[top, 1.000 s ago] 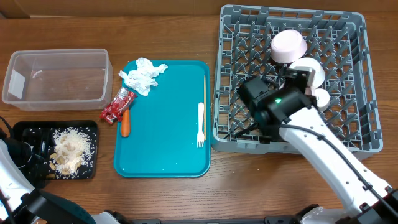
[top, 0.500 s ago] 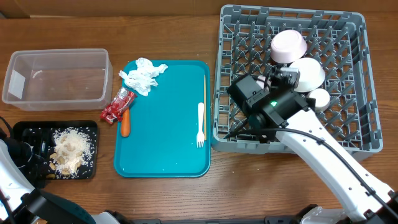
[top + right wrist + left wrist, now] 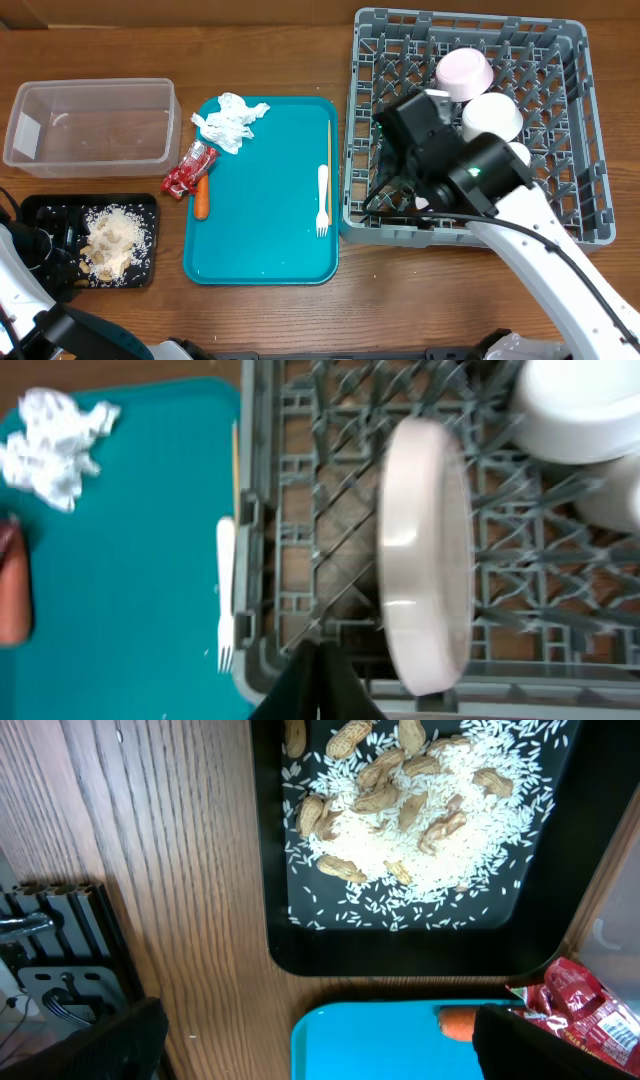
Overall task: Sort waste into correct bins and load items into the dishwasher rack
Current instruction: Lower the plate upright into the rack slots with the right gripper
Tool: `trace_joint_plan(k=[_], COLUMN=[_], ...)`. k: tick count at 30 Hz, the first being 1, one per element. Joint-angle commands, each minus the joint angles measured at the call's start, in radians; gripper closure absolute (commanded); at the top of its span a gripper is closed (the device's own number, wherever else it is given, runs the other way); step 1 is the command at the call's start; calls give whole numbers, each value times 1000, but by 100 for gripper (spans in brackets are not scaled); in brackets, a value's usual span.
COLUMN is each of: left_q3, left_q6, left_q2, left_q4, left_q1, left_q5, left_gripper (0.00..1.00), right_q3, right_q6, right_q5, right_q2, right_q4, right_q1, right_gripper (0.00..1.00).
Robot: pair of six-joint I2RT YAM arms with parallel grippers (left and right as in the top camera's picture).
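Trouble could come from the right pincer [image 3: 320,660], fingers pressed together and empty: just ahead and slightly right of it, the white plate [image 3: 425,560] stands on edge among the grey rack's [image 3: 258,460] pegs, and a brush from the arm might topple it. The plate looks glossy and thick-rimmed. Farther ahead-left, past the rack wall, the white fork [image 3: 226,580] lies on the teal tray [image 3: 130,580]

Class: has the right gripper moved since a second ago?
Yes. In the overhead view the right gripper has shifted toward the left wall of the rack, closer to the teal tray.
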Motion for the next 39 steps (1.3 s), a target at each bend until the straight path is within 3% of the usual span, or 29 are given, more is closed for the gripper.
trace_joint_plan(k=[1,8,15,29,33,36,38,39], left_q3=[-4,-4,-4,-4,-4,-4,-4,-4], left_q6=[-14,-14,-14,-14,-14,-14,-14,-14], left_q2=[6,6,6,6,6,6,6,6], left_q4=[0,0,0,0,0,0,0,0], left_q1=[-3,-3,-3,-3,-3,-3,-3,-3], left_q5=[-4,-4,-4,-4,-4,-4,-4,-4], left_gripper=[0,0,0,0,0,0,0,0], right_q3=[0,-8,-4,63,92,121,121,121], right_q6=[-56,-55,-51,-14,5,5,1,1], right_q5=[-74,-20,37,129,13,-183,-399,-497], right_q2=[97,216,201,96,61,4,-30,-36], right_q4=[7,-34,-124,-272,-282,-240,-171,-143], right_q1=[-5,-82,-172,-209,-200,-195,-195,-195], right_gripper=[96,96,96,94,95,91,81,65])
